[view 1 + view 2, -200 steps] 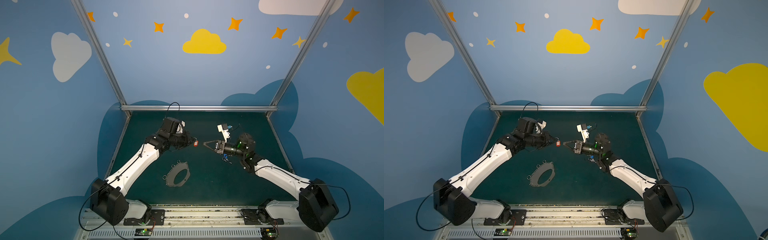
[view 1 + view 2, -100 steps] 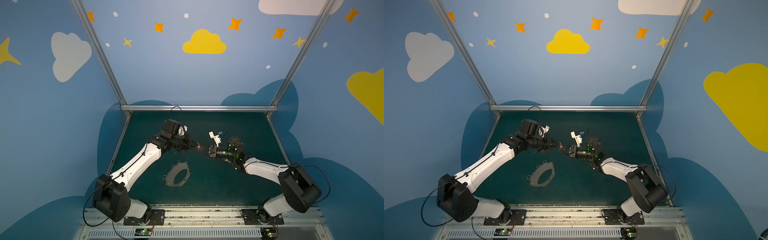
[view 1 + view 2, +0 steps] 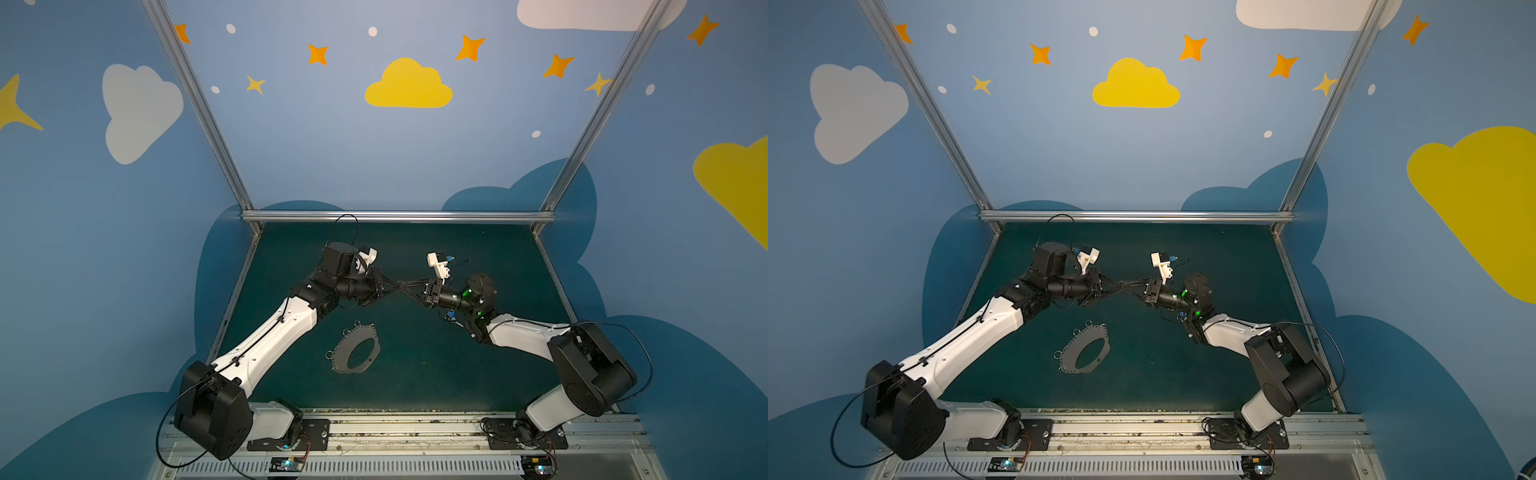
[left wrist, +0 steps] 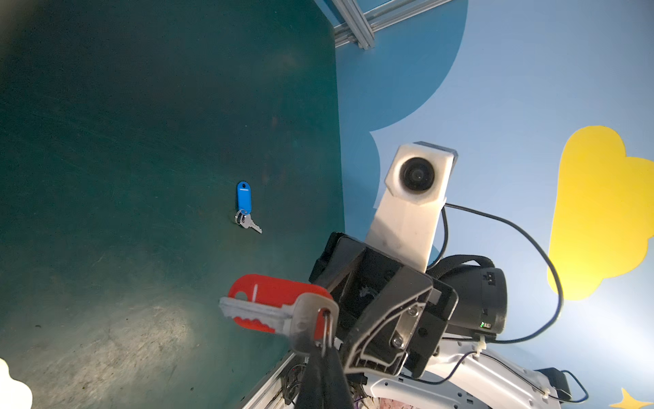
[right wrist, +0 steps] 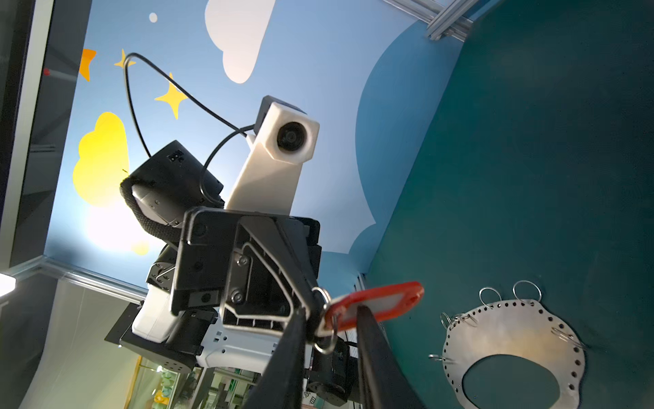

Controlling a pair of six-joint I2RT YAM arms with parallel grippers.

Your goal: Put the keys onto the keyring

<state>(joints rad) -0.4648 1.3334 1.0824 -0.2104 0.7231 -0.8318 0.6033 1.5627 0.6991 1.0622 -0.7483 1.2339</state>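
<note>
- Two arms, and we see both reaching to mid-table, meeting tip to tip above the dark green mat.
- Two keys counted.
- The red-tagged key is small silver metal on a split ring with a red-orange oblong plastic tag. It is up in the air between the two grippers.
- The left gripper is clenched on the red-tagged key at its head and ring. The blade and tag stick out sideways past the tips.
- The right gripper has its jaws parted, one on either side of the tag's ring end. The tag runs on past one finger. We cannot tell whether either finger touches it.
- The blue-tagged key is the same small silver kind, with a blue oblong plastic tag. It lies flat on the mat by itself. In both top views we see it only as a blue speck under the right arm's wrist.
- One keyring, a large flat grey oval metal plate with a big oval hole and a row of small holes round its edge. It lies flat on the mat, nearer the arms' bases than the grippers and well apart from both keys. Neither key is on it.
- Small wire rings sit on its edge. We count at least five in the right wrist view, and one bunch may be one ring or two.
</note>
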